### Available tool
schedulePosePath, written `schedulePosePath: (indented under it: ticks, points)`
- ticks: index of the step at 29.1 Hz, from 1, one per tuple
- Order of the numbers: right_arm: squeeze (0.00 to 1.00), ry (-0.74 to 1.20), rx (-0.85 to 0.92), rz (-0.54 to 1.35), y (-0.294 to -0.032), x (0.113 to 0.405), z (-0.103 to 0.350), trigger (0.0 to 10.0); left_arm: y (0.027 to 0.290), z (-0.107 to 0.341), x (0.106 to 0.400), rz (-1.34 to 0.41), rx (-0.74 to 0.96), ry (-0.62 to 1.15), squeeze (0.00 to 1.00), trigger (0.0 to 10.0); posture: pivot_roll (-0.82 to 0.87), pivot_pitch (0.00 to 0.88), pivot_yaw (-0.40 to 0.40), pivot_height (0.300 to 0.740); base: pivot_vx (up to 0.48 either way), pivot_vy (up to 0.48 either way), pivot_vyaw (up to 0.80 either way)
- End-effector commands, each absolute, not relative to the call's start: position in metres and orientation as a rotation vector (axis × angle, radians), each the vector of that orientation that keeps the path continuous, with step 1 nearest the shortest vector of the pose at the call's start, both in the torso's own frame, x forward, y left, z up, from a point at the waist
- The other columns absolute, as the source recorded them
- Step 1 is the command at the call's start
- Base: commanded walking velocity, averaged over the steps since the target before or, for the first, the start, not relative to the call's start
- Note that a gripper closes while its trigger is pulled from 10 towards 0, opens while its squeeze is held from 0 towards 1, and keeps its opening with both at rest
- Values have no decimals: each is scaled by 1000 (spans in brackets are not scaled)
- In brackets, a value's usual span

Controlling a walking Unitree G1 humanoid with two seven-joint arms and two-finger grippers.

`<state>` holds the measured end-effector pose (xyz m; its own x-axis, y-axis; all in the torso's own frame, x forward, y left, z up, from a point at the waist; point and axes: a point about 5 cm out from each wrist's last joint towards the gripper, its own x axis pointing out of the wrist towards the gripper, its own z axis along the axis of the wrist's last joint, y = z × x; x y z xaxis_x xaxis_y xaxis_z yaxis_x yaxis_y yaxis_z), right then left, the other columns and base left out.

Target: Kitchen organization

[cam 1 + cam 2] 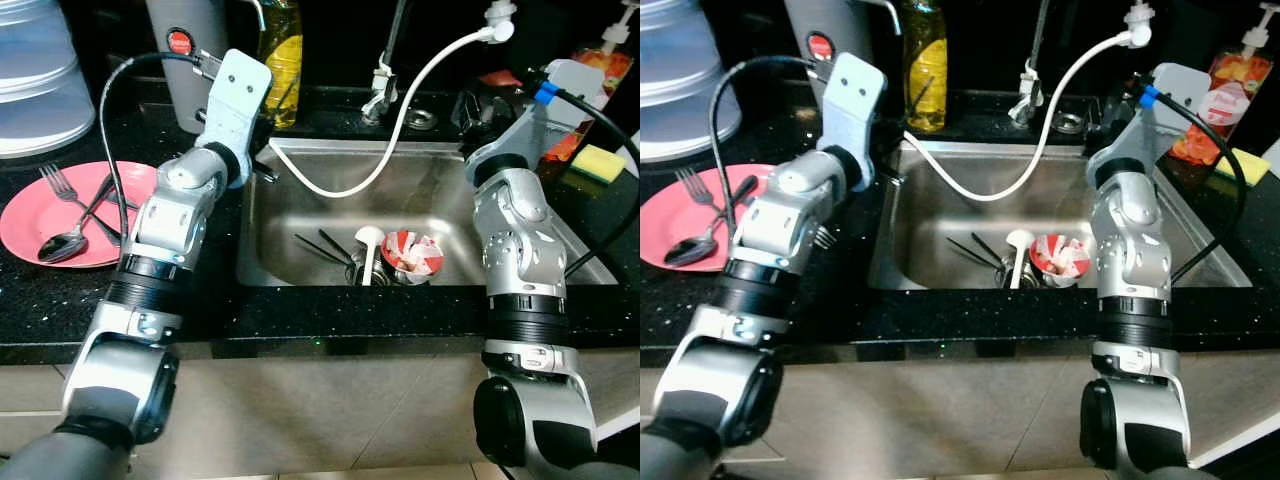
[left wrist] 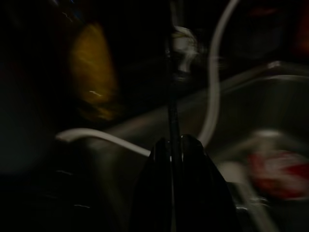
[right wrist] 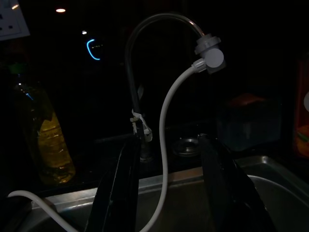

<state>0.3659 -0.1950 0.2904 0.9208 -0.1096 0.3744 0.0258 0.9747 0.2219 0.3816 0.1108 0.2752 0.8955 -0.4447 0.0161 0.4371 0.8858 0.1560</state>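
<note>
Both pincers hang over the back of the sink (image 1: 300, 250): the left gripper (image 2: 176, 145) has its two black fingers pressed together on a thin dark rod, seemingly a chopstick (image 2: 173, 116), that rises between the tips, while the right gripper (image 3: 169, 159) has its fingers spread wide apart with nothing between them, aimed toward the faucet (image 3: 145, 29). Black speckled stone makes up the counter (image 1: 60, 300), and the steel basin is sunk into its middle; the room behind is dark, with a lit power socket and a small ceiling light showing in the right wrist view. A white hose (image 1: 420, 90) runs from the faucet's grey head and loops down into the basin near its back edge. At the front of the basin, by the drain, lie more black chopsticks (image 1: 325, 248), a white spoon (image 1: 367, 245) and a red-and-white patterned cup (image 1: 412, 256), all close together. On the counter's left part sits a pink plate (image 1: 25, 215) carrying a fork (image 1: 60, 185) and a dark metal spoon (image 1: 65, 243). Along the back edge stand a yellow bottle of liquid (image 1: 281, 60) and a grey appliance with a red button (image 1: 180, 50); a stack of translucent tubs (image 1: 35, 80) sits at the back left corner. At the back right are a soap dispenser (image 1: 600, 60) and a yellow sponge (image 1: 598, 162).
</note>
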Motion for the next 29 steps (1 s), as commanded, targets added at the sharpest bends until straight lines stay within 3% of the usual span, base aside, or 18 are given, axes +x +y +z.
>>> schedulePosePath:
  ticks: [1, 4, 5, 6, 9, 10, 11, 12, 15, 17, 22, 24, 26, 29]
  points:
    - [0, -398, 214, -68, -195, 365, 292, 10000, 106, 263, 382, -497, 91, 11, 0, 10000, 233, 0, -49, 740, 0, 0, 0]
    - [0, -396, 215, -67, -195, 366, 292, 10000, 98, 257, 385, -560, 41, 53, 0, 10000, 234, 0, -50, 740, 0, 0, 0]
    - [0, -397, 217, -65, -194, 366, 293, 10000, 96, 254, 387, -563, 55, 58, 420, 10000, 236, 0, -50, 740, 0, 0, 0]
    - [0, -400, 221, -62, -193, 366, 294, 10000, 95, 250, 391, -554, 57, 86, 1000, 10000, 235, 0, -49, 740, 0, 0, 0]
    - [0, -402, 223, -60, -191, 366, 295, 10000, 96, 254, 393, -540, 41, 68, 1000, 10000, 231, 0, -47, 740, 0, 0, 0]
    - [0, -405, 223, -60, -192, 365, 295, 10000, 100, 288, 388, -522, 7, -153, 1000, 10000, 227, 0, -42, 740, 0, 0, 0]
    - [0, -405, 223, -60, -192, 365, 295, 10000, 100, 288, 388, -522, 7, -153, 1000, 10000, 227, 0, -42, 740, 0, 0, 0]
    - [0, -406, 223, -61, -192, 364, 296, 10000, 103, 306, 383, -509, -28, -268, 0, 10000, 225, 0, -42, 740, 0, 0, 0]
    - [0, -405, 222, -70, -196, 363, 294, 10000, 120, 338, 366, -443, -53, -465, 0, 10000, 228, 0, -43, 740, 0, 0, 0]
    - [0, -404, 221, -71, -196, 363, 294, 10000, 123, 340, 364, -451, -59, -472, 0, 10000, 228, 0, -43, 740, 0, 0, 0]
    - [0, -402, 221, -67, -194, 363, 293, 10000, 136, 339, 358, -317, 123, -492, 0, 10000, 232, 0, -46, 740, 0, 0, 0]
    - [0, -400, 221, -63, -193, 363, 293, 10000, 152, 324, 362, -170, 288, -403, 0, 10000, 234, 0, -49, 740, 0, 0, 0]
    - [0, -399, 220, -59, -193, 364, 292, 10000, 172, 313, 364, -45, 324, -316, 0, 10000, 236, 0, -51, 740, 0, 0, 0]
    - [0, -397, 217, -54, -192, 364, 293, 10000, 184, 306, 357, -22, 341, -268, 0, 10000, 235, 0, -50, 740, 0, 0, 0]
